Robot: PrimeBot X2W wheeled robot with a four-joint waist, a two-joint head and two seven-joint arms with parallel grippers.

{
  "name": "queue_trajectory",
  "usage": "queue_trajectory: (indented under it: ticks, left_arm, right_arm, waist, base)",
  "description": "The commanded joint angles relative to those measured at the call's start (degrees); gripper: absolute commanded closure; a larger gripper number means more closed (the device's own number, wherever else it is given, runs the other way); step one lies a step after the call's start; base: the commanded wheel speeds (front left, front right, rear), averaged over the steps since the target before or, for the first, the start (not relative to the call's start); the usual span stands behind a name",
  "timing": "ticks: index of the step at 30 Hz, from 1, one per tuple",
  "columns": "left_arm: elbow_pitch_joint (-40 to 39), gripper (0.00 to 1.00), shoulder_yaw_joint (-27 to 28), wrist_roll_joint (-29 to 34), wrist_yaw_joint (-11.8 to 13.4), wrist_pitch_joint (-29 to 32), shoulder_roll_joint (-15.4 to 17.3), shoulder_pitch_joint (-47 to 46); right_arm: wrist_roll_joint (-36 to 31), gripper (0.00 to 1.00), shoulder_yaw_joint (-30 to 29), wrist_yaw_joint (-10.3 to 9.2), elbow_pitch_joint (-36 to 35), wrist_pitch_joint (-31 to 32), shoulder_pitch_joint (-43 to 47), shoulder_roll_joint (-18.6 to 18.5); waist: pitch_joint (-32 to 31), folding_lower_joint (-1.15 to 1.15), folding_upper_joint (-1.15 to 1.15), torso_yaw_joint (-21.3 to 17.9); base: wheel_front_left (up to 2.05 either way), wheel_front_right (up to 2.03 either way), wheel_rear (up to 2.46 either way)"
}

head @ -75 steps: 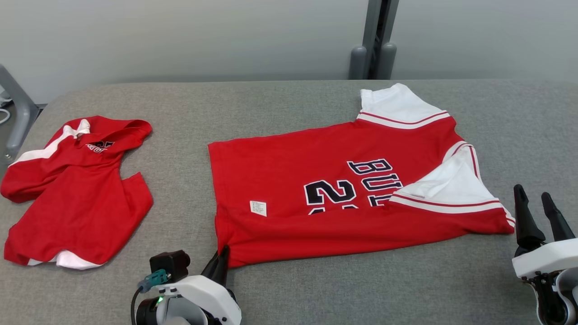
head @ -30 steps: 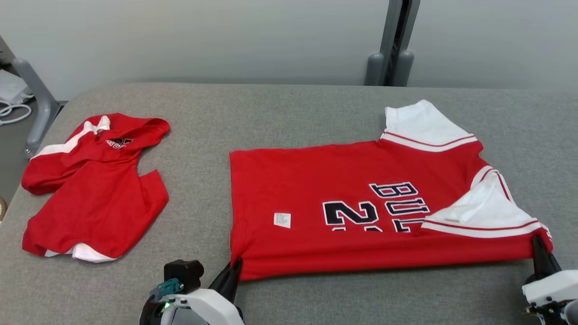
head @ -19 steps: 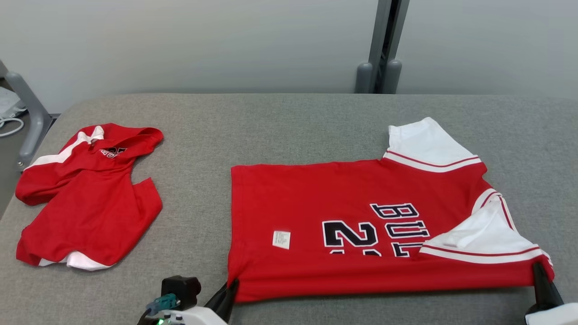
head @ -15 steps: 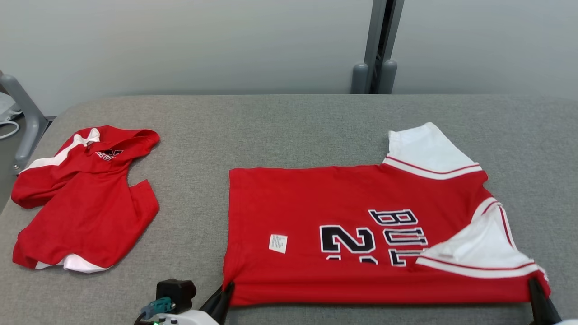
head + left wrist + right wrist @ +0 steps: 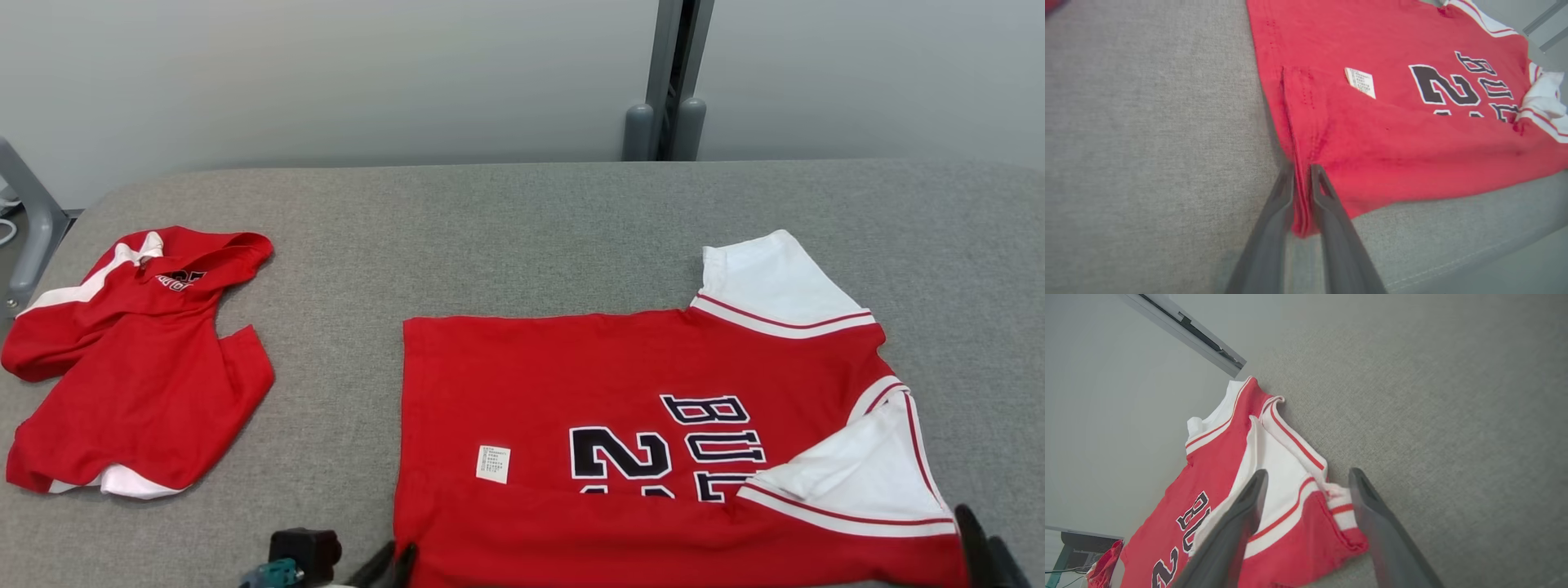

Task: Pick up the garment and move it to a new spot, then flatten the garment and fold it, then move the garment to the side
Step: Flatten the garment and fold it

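The grey, cloth-covered bench [image 5: 522, 212] takes up most of what I can see from here, with a pale wall and a grey post [image 5: 665, 122] behind it at 12 o'clock. The garment [image 5: 620, 384], a red jersey with white sleeves, lies spread flat on the near right part of the bench, toward 4 o'clock. Its hem faces 9 o'clock and its shoulders face 3 o'clock. Its near edge is folded up over itself, and the fold covers the bottom of the black lettering. Well apart from it, at 9 o'clock on the bench, a second red top [image 5: 139, 367] sits in a rumpled heap.

The left end effector [image 5: 1301, 168] is at the garment's 7 o'clock corner. Its two dark fingers are clamped tight on the doubled hem there, with red cloth showing in the slit between them. The right end effector [image 5: 1308, 471] is at the other near corner, about 5 o'clock, with its fingers spread wide. The striped sleeve corner lies loose on the bench beside them, and nothing is gripped on this side.

The far sleeve [image 5: 775, 282] points away toward 1 o'clock. The near sleeve [image 5: 857, 474] lies folded in over the chest, just beside the right end effector. The black lettering [image 5: 629, 449] runs sideways across the middle. A small white label [image 5: 492, 463] sits on the red cloth at 9 o'clock from the lettering, right by the fold.
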Motion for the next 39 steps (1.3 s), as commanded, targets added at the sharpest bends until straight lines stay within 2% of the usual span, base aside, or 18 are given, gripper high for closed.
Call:
queue_trajectory:
  ticks: [1, 5, 7, 13, 18, 20, 22, 26, 30, 34, 39]
  left_arm:
    - [-0.7, 0.00, 1.0, -0.5, 0.9, -0.5, 0.7, 0.7]
    - [-1.9, 0.00, 2.9, -1.0, 2.1, -1.9, 1.1, 0.8]
    - [-3.2, 0.00, 5.1, -1.3, 3.4, -4.0, 1.3, 0.1]
    - [-5.1, 0.00, 10.4, -0.4, 5.5, -11.9, 0.6, -2.8]
    - [-5.6, 0.00, 13.6, 2.3, 5.6, -15.6, -0.8, -6.1]
    - [-4.5, 0.00, 13.8, 6.9, 7.4, -16.1, 0.1, -7.3]
    - [-4.6, 0.00, 14.7, 9.2, 8.2, -16.4, -1.9, -8.0]
    - [-6.0, 0.00, 18.6, 13.1, 6.7, -16.4, -5.2, -7.3]
    - [-4.2, 0.00, 20.4, 15.9, 4.0, -16.4, -7.8, -6.0]
    - [-0.8, 0.00, 21.7, 18.2, 2.3, -16.4, -8.5, -6.3]
    - [7.4, 0.00, 21.1, 20.1, 2.4, -16.4, -7.9, -10.6]
  right_arm:
    - [-1.8, 0.00, -2.2, 0.00, -2.0, 1.3, -0.2, 0.3]
    - [-4.7, 0.00, -5.4, 0.00, -5.7, 2.9, -1.9, 0.9]
    - [-8.6, 0.00, -7.5, 0.00, -9.6, 5.0, -3.3, 1.6]
    - [-18.7, 0.00, -7.2, 0.00, -16.7, 6.1, -8.5, 1.3]
    - [-26.2, 0.00, -2.7, 0.00, -19.6, 2.0, -12.6, -0.6]
    - [-28.1, 0.00, -0.8, 0.00, -19.5, -0.7, -13.6, -1.1]
    - [-29.4, 0.00, 0.4, 0.00, -18.9, -4.0, -14.3, -1.1]
    - [-35.9, 0.00, 3.4, 0.00, -16.9, -9.8, -14.1, -2.5]
    - [-38.4, 0.00, 4.0, 0.00, -15.0, -11.7, -13.8, -0.6]
    - [-39.6, 0.00, 5.3, 0.00, -14.3, -12.3, -15.0, 0.5]
    - [-39.9, 0.00, 7.5, 0.00, -14.1, -12.4, -16.4, 1.4]
  waist:
    - [0.0, 0.00, 0.00, -0.1]
    - [0.3, 0.00, 0.00, -0.3]
    - [0.4, 0.00, 0.00, -0.3]
    - [0.7, 0.00, 0.00, -0.9]
    - [1.4, 0.00, 0.00, -1.9]
    - [1.7, 0.00, 0.00, -2.2]
    - [2.1, 0.00, 0.00, -2.4]
    - [3.0, 0.00, 0.00, -2.7]
    - [3.7, 0.00, 0.00, -3.2]
    - [5.0, 0.00, 0.00, -4.5]
    - [7.2, 0.00, 0.00, -6.9]
  base:
    - [0.00, 0.00, 0.00]
    - [0.00, 0.00, 0.00]
    - [0.00, 0.00, 0.00]
    - [0.00, 0.00, 0.00]
    - [0.00, 0.00, 0.00]
    - [0.00, 0.00, 0.00]
    - [0.00, 0.00, 0.00]
    - [0.00, 0.00, 0.00]
    - [0.00, 0.00, 0.00]
    - [0.00, 0.00, 0.00]
    - [0.00, 0.00, 0.00]
